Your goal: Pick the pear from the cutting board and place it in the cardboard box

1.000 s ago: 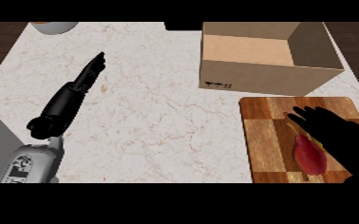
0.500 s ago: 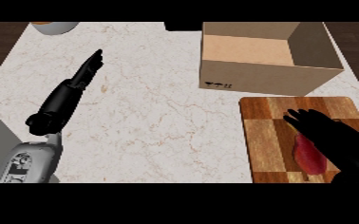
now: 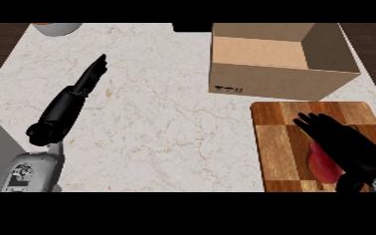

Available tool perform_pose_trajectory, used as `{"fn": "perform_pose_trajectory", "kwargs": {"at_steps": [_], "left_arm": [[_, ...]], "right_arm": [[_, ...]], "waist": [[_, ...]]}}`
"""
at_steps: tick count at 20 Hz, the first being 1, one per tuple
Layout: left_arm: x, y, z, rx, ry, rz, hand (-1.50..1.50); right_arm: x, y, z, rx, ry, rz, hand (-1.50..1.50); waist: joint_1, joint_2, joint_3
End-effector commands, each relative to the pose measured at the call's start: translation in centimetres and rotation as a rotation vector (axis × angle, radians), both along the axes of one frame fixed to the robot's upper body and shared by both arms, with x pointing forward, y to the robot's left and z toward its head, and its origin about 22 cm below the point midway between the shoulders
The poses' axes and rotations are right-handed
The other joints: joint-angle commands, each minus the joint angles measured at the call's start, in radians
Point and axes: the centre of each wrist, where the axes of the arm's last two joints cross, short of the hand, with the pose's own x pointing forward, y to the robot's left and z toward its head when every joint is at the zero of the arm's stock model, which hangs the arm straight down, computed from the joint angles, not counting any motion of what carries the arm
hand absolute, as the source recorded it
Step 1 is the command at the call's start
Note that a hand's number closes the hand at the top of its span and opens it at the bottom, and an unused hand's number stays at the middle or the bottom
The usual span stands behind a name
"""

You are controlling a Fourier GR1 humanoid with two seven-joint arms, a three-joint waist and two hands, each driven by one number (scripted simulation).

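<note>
None of the task looks done: the pear (image 3: 324, 162) lies on the cutting board (image 3: 279, 144), the right hand (image 3: 337, 142) covers it with fingers relaxed, the cardboard box (image 3: 283, 59) holds nothing.

A pale marbled counter (image 3: 161, 124) carries everything. A cardboard box (image 3: 283, 62) stands at two o'clock, a wooden cutting board (image 3: 283, 144) at four, a bowl (image 3: 57, 28) at eleven.
</note>
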Motion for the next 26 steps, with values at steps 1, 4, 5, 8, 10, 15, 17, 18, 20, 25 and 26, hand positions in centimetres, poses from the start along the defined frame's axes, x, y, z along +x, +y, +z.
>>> {"fn": "perform_pose_trajectory", "kwargs": {"at_steps": [1,4,5,8,10,15,17,18,20,25,26], "left_arm": [[0.4,0.9,0.7,0.004,0.007,0.017,0.0],[0.8,0.2,-0.2,0.013,0.002,0.006,0.0],[0.0,-0.7,-0.3,0.018,-0.007,0.009,0.0],[0.1,0.9,-0.7,-0.007,0.005,0.019,0.0],[0.1,0.4,-0.6,0.0,0.002,-0.013,0.0],[0.3,0.1,-0.6,0.011,0.0,-0.015,0.0],[1.3,-0.6,0.5,0.015,0.0,-0.036,0.0],[1.4,-1.6,0.9,-0.016,-0.014,-0.056,0.0],[1.2,-1.6,0.3,0.003,0.007,-0.061,0.0],[0.7,-0.2,-0.5,0.006,0.012,-0.025,0.0],[1.3,1.4,0.1,0.001,0.005,0.002,0.0]], "right_arm": [[0.2,-1.9,-1.0,0.016,0.029,0.005,-1.5],[1.0,-0.9,-1.3,0.001,0.002,0.126,1.5],[0.8,1.1,-1.9,0.03,-0.022,0.149,1.5],[-0.4,-1.0,-1.2,0.053,-0.099,0.198,1.5],[1.4,0.2,-4.0,0.057,-0.136,0.193,1.5],[1.7,6.3,-2.2,0.165,-0.102,0.418,1.5],[1.5,10.8,-2.1,0.239,-0.082,0.611,1.5],[1.4,12.6,-2.2,0.277,-0.029,0.69,1.5],[1.3,16.5,-1.4,0.35,-0.053,0.804,1.5],[0.8,22.5,0.5,0.507,-0.181,0.907,1.5],[1.5,22.0,0.3,0.516,-0.177,0.91,1.5]], "waist": [[-0.001,0.001,-0.001],[-0.001,0.001,-0.001],[0.001,0.001,-0.001],[-0.004,0.0,-0.001],[0.003,0.002,-0.001],[0.02,0.004,-0.002],[0.045,0.01,-0.001],[0.068,0.012,-0.001],[0.075,0.013,-0.001],[0.018,0.002,-0.001],[0.01,0.003,-0.001]]}}
